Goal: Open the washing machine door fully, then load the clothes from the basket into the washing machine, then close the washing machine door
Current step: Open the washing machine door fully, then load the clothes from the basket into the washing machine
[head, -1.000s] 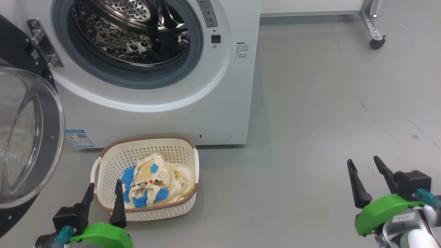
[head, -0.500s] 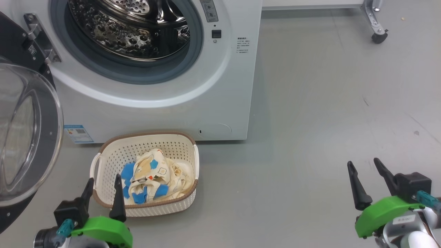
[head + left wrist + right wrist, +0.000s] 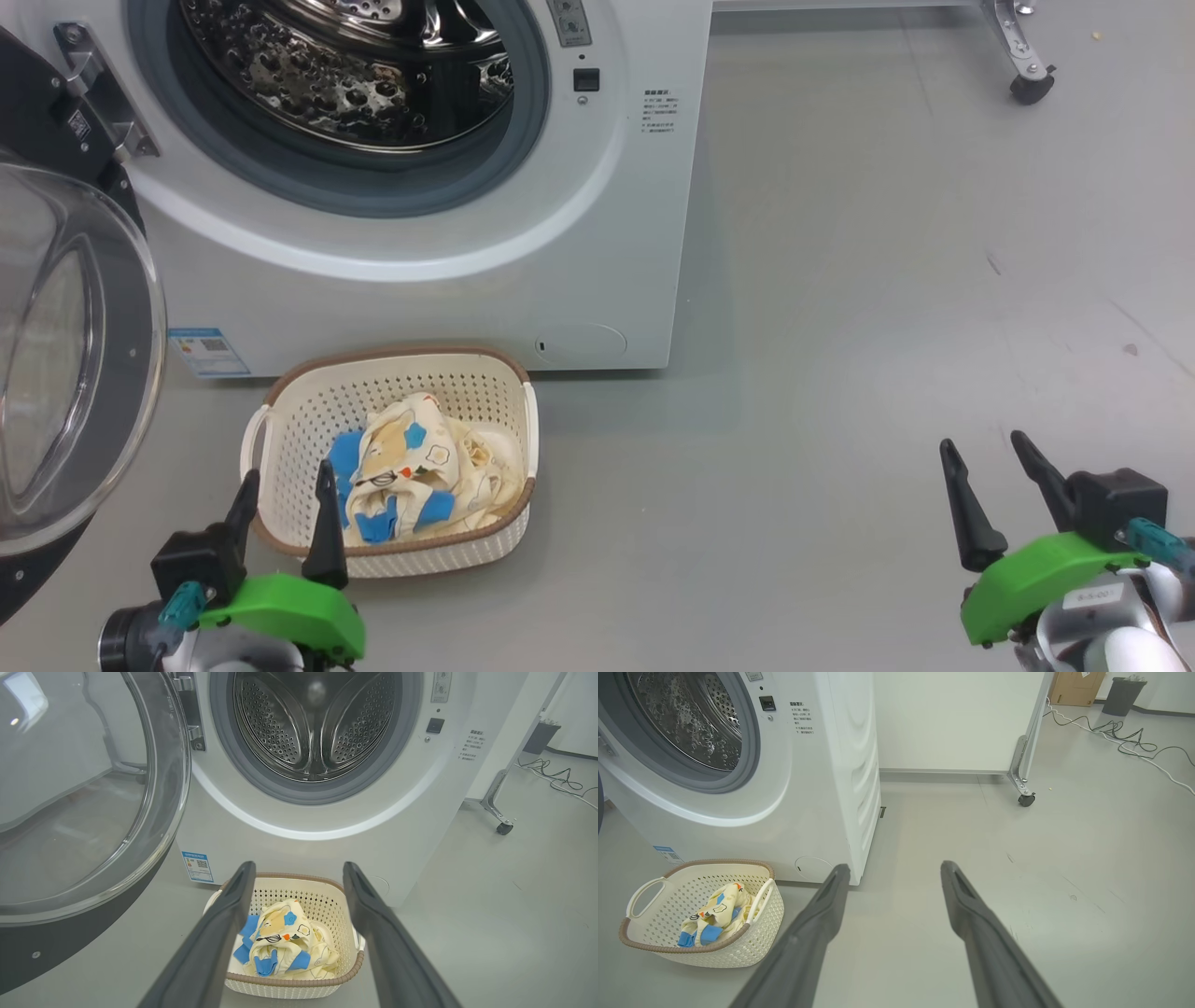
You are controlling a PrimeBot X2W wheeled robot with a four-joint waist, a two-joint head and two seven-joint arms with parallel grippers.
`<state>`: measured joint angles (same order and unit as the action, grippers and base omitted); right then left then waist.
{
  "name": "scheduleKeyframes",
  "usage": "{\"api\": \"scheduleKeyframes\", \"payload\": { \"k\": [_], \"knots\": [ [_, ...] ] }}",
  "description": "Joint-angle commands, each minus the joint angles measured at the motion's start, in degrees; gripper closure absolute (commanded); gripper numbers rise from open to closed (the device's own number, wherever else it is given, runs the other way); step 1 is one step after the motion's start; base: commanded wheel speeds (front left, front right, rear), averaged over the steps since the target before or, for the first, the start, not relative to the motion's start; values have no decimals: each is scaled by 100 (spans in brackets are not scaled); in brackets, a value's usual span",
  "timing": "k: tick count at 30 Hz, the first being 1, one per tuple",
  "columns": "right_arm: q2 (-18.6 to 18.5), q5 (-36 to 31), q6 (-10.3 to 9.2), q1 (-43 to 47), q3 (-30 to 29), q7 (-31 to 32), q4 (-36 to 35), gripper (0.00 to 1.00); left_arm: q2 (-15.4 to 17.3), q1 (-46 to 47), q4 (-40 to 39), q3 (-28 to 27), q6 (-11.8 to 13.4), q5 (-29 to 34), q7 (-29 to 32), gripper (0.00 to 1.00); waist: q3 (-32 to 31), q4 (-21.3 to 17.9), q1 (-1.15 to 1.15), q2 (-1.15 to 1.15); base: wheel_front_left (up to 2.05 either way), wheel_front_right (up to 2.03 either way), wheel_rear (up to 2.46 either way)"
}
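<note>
Hovering low over a smooth grey floor [image 3: 840, 327] with faint scuffs, the left fingers [image 3: 327, 523] and right fingers [image 3: 966, 509] are spread apart, grasping nothing. Just beyond the left fingers sits the basket [image 3: 392, 355], the clothes [image 3: 411, 462] heaped inside. Behind it stands the washing machine [image 3: 420, 308], steel drum exposed, the washing machine door [image 3: 56, 373] swung wide to the left. Farther back are a white panel [image 3: 952, 718] on a wheeled frame, loose cables [image 3: 1111, 732] and a dark bin [image 3: 1120, 690].

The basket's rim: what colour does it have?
Brown, on the cream basket; clearest in the left wrist view.
</note>
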<state>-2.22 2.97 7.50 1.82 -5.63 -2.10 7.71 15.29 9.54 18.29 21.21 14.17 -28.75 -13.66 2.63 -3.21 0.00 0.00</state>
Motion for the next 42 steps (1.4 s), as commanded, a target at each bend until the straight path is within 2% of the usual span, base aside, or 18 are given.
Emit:
{"api": "scheduleKeyframes", "payload": {
  "k": [1, 12, 19, 42],
  "knots": [
    [-65, 40, -1, -314, 119, -88, -159, 0, 104, 344, -166, -190, 271, 23, -76, 0, 1, -2, 0, 0, 26, -92, 66],
    [-65, 42, -1, -329, 102, -115, -114, 0, 106, 416, -142, -85, 225, 49, -78, 0, -4, 22, 0, 0, 98, -177, 79],
    [-65, 32, -1, -322, 116, -95, -124, 0, 86, 441, -92, -30, 98, 16, -91, 0, -29, 58, 0, 0, 118, -128, 10],
    [-65, 51, -1, -349, 131, -53, -147, 0, -15, 484, -2, 79, 5, -9, -109, 0, 62, 11, 0, 0, 9, -9, 0]
  ]
}}
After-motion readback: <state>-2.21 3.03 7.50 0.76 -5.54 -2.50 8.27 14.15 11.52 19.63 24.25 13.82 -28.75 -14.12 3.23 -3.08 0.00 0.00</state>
